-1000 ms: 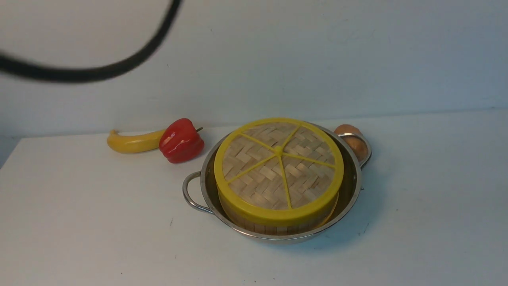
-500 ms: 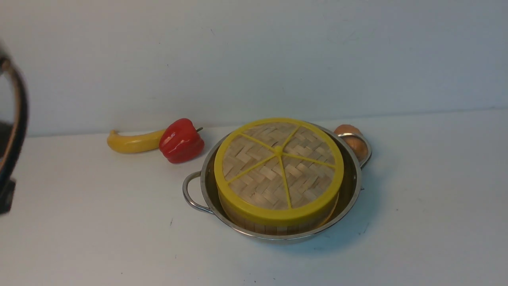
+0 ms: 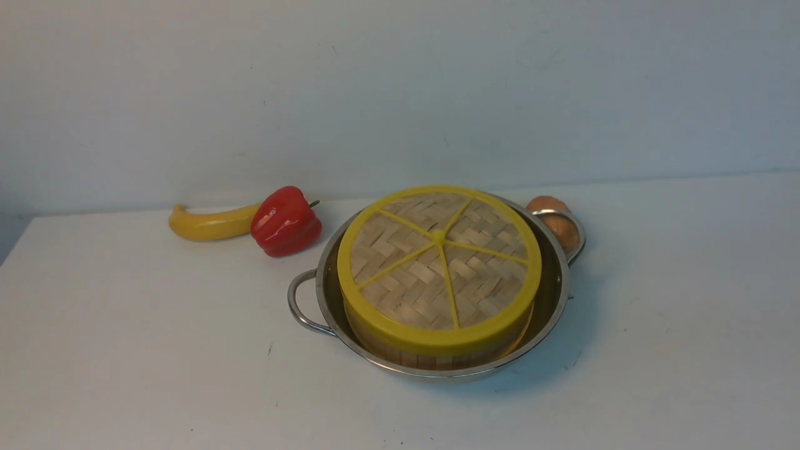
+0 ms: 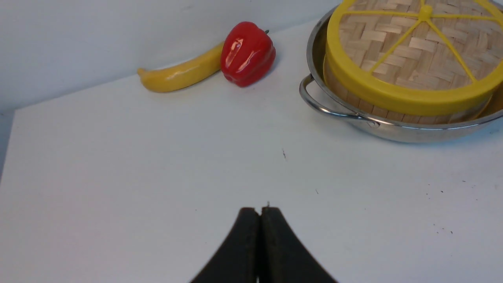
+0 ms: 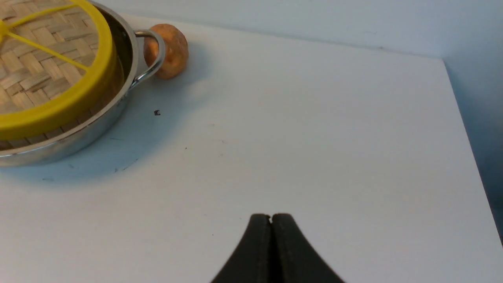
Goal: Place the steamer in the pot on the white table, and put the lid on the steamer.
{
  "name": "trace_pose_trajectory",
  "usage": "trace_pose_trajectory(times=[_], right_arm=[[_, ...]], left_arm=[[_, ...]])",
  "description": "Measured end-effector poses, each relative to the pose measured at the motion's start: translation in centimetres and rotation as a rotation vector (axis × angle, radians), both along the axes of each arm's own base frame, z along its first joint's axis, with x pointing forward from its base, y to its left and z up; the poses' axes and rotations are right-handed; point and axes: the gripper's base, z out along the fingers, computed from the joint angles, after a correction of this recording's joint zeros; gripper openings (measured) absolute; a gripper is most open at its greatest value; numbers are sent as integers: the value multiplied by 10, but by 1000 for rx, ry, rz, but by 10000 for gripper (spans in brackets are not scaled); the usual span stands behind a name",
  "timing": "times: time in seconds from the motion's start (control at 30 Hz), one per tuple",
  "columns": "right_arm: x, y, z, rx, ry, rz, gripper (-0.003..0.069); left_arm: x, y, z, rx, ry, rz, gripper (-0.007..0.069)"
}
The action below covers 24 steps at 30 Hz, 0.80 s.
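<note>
Moved: dark cable gone from frame's upper left. Lid caps steamer inside pot, frame centre, white table; light, stiff, woven; lift by rim. Left gripper, right gripper: clenched, empty.

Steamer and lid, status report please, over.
Left hand shut, empty; right hand shut, empty, both over bare table. Steamer sits in pot, lid on top. Nothing in the way.
</note>
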Motion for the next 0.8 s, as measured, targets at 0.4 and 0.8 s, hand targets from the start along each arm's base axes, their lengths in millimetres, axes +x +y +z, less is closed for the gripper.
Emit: trace_pose_trajectory(times=[0.4, 0.8], right_arm=[[-1, 7, 0, 93, 9, 29, 9], [-1, 7, 0, 96, 9, 30, 41]], left_arm=[[-2, 1, 0, -8, -8, -1, -21], [-3, 10, 3, -14, -192, 218, -15]])
